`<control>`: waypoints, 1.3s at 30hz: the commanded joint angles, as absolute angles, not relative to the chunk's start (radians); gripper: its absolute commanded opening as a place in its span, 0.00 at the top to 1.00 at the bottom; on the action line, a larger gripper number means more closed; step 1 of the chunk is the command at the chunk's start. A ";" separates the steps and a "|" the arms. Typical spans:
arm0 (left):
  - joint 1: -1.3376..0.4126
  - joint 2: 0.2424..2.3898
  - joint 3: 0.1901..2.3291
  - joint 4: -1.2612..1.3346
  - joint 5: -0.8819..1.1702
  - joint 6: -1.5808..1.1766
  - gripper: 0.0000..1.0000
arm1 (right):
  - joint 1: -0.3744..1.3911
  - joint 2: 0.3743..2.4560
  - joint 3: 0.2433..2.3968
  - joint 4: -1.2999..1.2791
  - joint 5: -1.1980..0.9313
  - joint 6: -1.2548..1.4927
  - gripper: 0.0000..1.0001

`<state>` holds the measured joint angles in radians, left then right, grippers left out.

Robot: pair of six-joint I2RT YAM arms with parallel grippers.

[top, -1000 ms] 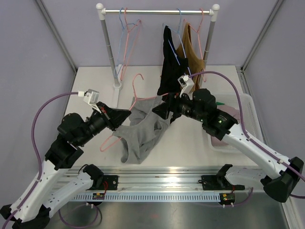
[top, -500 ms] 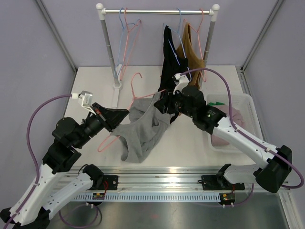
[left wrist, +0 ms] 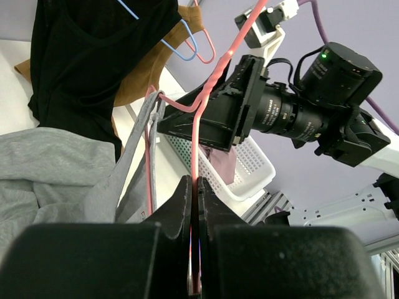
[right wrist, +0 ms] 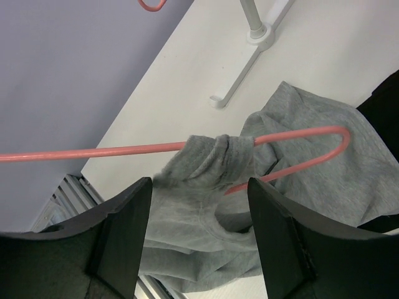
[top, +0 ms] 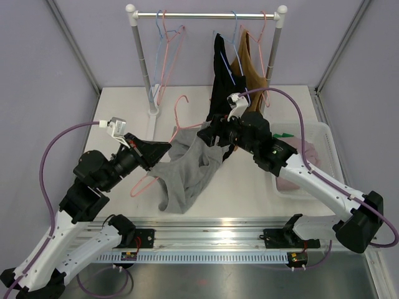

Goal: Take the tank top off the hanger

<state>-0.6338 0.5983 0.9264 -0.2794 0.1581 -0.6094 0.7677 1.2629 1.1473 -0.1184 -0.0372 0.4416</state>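
Note:
The grey tank top (top: 184, 171) hangs from a pink hanger (top: 179, 106), its lower part resting on the table. My left gripper (top: 163, 149) is shut on the hanger's wire (left wrist: 209, 93), with the jaws pressed on it (left wrist: 195, 187). One grey strap (right wrist: 218, 149) is bunched round the pink hanger arm (right wrist: 93, 151) near its bent end. My right gripper (top: 209, 134) is open and empty, its fingers (right wrist: 121, 237) spread on either side of the grey cloth (right wrist: 212, 212) just under that strap, not touching it.
A clothes rack (top: 206, 14) stands at the back with empty pink and blue hangers (top: 165, 43), a black top (top: 221, 81) and a brown garment (top: 249, 68). A white basket (top: 321, 134) holding pink cloth sits at the right. The rack foot (right wrist: 255, 31) is close by.
My right gripper has moved a little away, closer to the hanger's strap end. My left gripper has kept its hold and shifted only slightly.

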 commanded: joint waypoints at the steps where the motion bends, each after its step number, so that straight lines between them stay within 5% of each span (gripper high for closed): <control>1: -0.638 0.612 0.925 -0.210 0.146 -0.597 1.00 | 0.778 1.210 1.121 -0.017 -0.021 0.459 0.29; 5: -0.638 0.627 0.910 -0.180 0.190 -0.615 1.00 | 0.778 1.259 1.159 -0.040 -0.034 0.459 0.20; 8: -0.638 0.624 0.904 -0.170 0.195 -0.623 1.00 | 0.778 1.291 1.175 -0.066 -0.003 0.463 0.23; 11: -0.638 0.621 0.911 -0.181 0.189 -0.617 1.00 | 0.778 1.298 1.175 -0.084 0.072 0.453 0.49; 16: -0.638 0.621 0.917 -0.206 0.169 -0.601 1.00 | 0.778 1.287 1.158 -0.090 0.100 0.439 0.63; 17: -0.638 0.621 0.917 -0.206 0.163 -0.598 1.00 | 0.778 1.287 1.160 -0.097 0.109 0.434 0.72; 18: -0.638 0.621 0.917 -0.213 0.157 -0.598 1.00 | 0.776 1.290 1.163 -0.104 0.123 0.430 0.97; 19: -0.638 0.621 0.916 -0.219 0.146 -0.594 1.00 | 0.778 1.290 1.163 -0.116 0.130 0.430 1.00; 23: -0.638 0.620 0.916 -0.248 0.098 -0.572 1.00 | 0.778 1.270 1.143 -0.113 0.135 0.430 0.83; 25: -0.638 0.621 0.917 -0.253 0.109 -0.569 1.00 | 0.778 1.272 1.144 -0.132 0.155 0.414 1.00; 34: -0.638 0.598 0.945 -0.296 0.267 -0.502 1.00 | 0.642 1.334 1.267 -0.325 0.354 0.339 1.00; 39: -0.638 0.539 0.960 -0.293 0.281 -0.492 1.00 | 0.546 1.361 1.269 -0.365 0.287 0.344 1.00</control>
<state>-0.6342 0.5930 0.9031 -0.3477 0.2199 -0.5201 0.5865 1.3552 1.2430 -0.3157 0.2558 0.3729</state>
